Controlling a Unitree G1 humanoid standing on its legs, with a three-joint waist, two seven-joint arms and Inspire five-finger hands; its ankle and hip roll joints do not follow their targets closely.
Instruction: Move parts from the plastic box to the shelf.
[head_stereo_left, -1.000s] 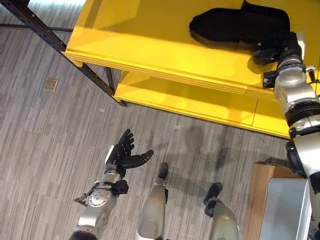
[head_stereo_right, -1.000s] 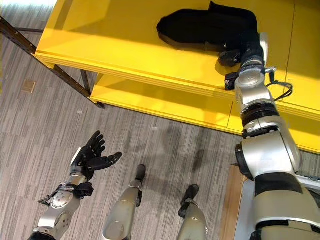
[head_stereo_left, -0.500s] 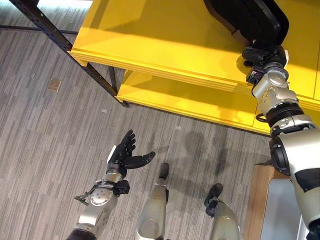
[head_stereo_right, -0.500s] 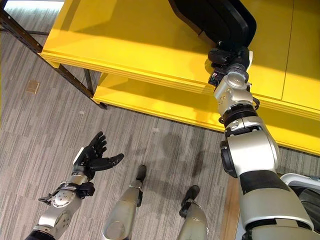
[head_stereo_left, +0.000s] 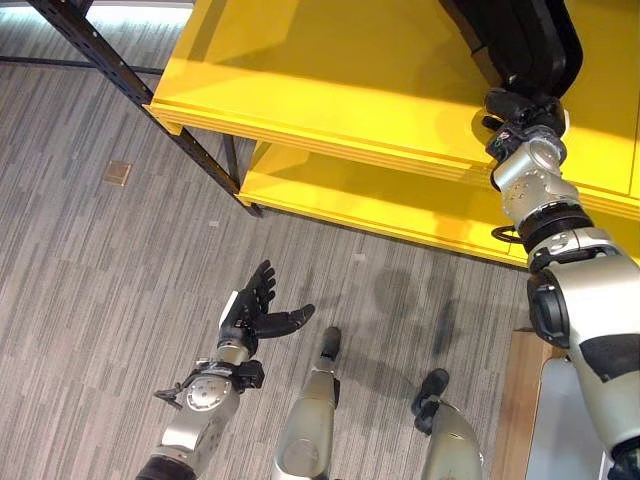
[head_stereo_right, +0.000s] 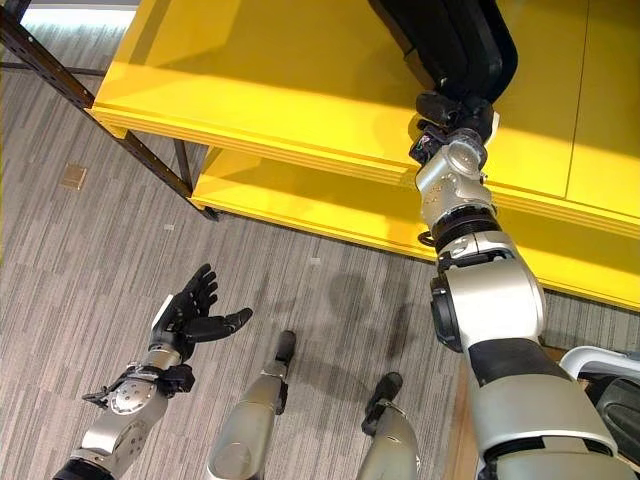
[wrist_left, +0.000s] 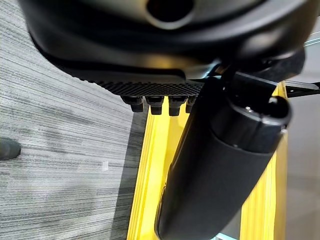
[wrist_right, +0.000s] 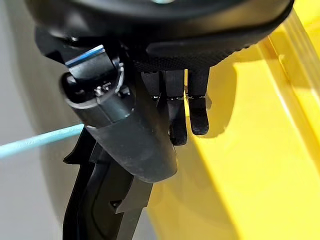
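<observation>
A large black part (head_stereo_left: 525, 40) lies on the top board of the yellow shelf (head_stereo_left: 330, 90), pointing away from me. My right hand (head_stereo_left: 518, 105) is at its near end, just past the shelf's front edge. In the right wrist view the fingers (wrist_right: 197, 112) are closed on the black part, and the thumb (wrist_right: 125, 135) grips it against them. My left hand (head_stereo_left: 255, 310) hovers low over the floor with its fingers spread and nothing in it; its thumb (wrist_left: 225, 170) stands out straight.
A lower yellow board (head_stereo_left: 380, 195) sits under the top one. A black slotted upright (head_stereo_left: 150, 110) runs down the shelf's left side. A wooden surface (head_stereo_left: 512, 400) stands at lower right beside my right arm. A small tan square (head_stereo_left: 118, 172) lies on the grey floor.
The black part has swung from lying across the shelf to pointing away from me. My right hand moved left along the shelf's edge with it. The left hand stayed put.
</observation>
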